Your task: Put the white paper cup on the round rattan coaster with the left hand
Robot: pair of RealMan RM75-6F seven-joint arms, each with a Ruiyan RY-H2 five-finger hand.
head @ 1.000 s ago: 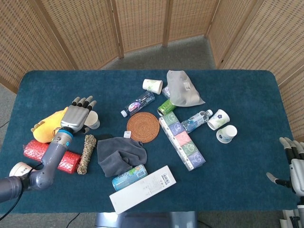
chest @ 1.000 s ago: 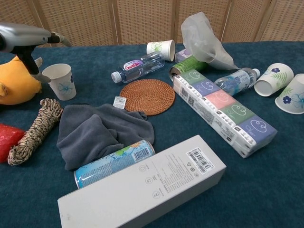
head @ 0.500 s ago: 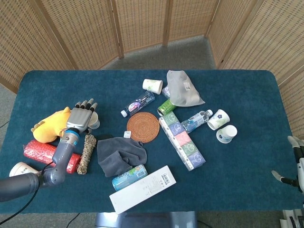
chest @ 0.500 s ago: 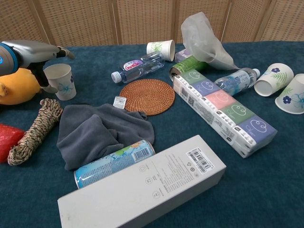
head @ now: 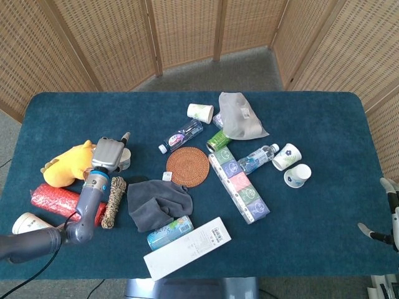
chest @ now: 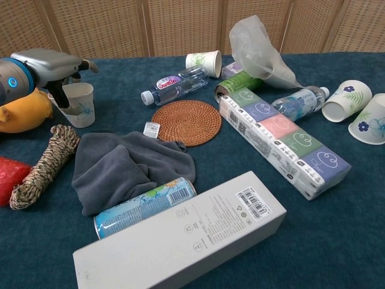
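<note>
woven rattan screens [head: 187, 31] stand behind a dark blue tabletop [head: 324, 237] strewn with goods. largest of them is a long white box [chest: 180, 235] at the 6 o'clock edge, then a wrapped row of tissue packs [chest: 283, 141] running toward 4 o'clock from the middle, and a crumpled grey cloth [chest: 123, 165] beside a can lying on its side [chest: 144, 205]. a yellow plush toy [head: 65, 165] sits at 9 o'clock.

the round rattan coaster [head: 187, 166] lies bare near the centre. the left hand [chest: 51, 66] is at 9 o'clock, its fingers [chest: 63, 99] wrapped around the white paper cup [chest: 81, 105], which stands upright on the tabletop, well apart from the coaster. a coil of rope [chest: 42, 165] lies just below it.

the right hand [head: 389, 218] shows only at the 4 o'clock frame edge; its fingers are apart.
</note>
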